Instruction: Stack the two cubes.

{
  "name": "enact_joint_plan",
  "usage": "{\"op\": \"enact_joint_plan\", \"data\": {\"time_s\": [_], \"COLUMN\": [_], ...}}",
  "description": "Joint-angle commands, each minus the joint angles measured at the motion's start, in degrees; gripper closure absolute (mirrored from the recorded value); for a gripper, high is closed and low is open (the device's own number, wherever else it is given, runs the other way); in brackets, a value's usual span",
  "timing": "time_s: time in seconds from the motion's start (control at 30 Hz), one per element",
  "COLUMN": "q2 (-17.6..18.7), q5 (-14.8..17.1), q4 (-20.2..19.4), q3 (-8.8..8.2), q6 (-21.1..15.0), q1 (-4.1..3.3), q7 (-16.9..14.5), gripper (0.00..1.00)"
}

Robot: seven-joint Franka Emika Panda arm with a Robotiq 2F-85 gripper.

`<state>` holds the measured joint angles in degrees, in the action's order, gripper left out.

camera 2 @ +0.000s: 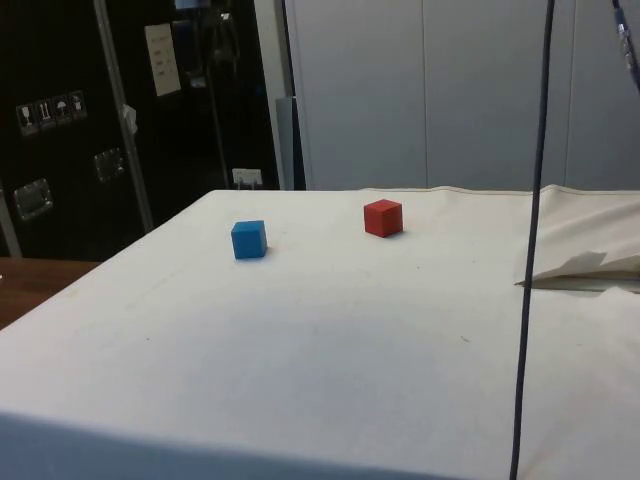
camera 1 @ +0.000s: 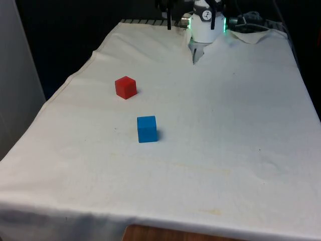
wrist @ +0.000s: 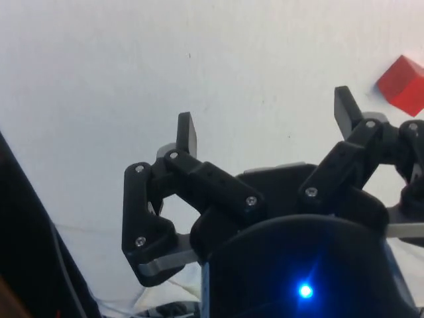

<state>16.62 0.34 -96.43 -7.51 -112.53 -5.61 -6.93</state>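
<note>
Cubes: red cube (camera 1: 125, 87) and blue cube (camera 1: 147, 128) both sit on the bench (camera 1: 225, 150), apart from each other, not stacked. In front view, red is farther back and a bit toward the front view's left; blue is nearer the camera, slightly toward the front view's right of red. Side view: blue (camera 2: 248, 239) is nearer, red (camera 2: 383, 217) sits further along the cloth, clear gap btwn them. Both rest flat on one face, each w/ a small shadow beside it.

Claw (wrist: 265, 129) seen in wrist view: open wide, nothing btwn the fingers (wrist: 188, 132), just bare white cloth under the gap. Red cube (wrist: 403, 84) shows past one fingertip, off to the side of the claw, not touching it.

Cloth is wrinkled and folded up near the robot base (camera 1: 205, 27) at the far end. Bare wood shows at the near edge under the cloth. Dark cable (camera 2: 535, 240) hangs across side view.
</note>
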Motion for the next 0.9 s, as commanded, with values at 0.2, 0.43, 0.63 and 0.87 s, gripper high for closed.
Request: {"op": "enact_joint_plan", "data": {"time_s": [0.2,0.43,0.63,0.87], "q2": [0.46,0.97,1.49,3.44], "q5": [-0.46,-0.06,-0.17,0.17], "q4": [-1.55,-3.84,-5.21,-6.25], "q3": [-0.29,-1.09,-1.72,-1.38], "q6": [-4.01,-8.25,-10.89,-15.07], "q1": [0.23,0.52,0.52,0.52], "q7": [-2.81,-5.96,-7.28,-7.96], "gripper": [0.00,0.00,0.00,0.00]}}
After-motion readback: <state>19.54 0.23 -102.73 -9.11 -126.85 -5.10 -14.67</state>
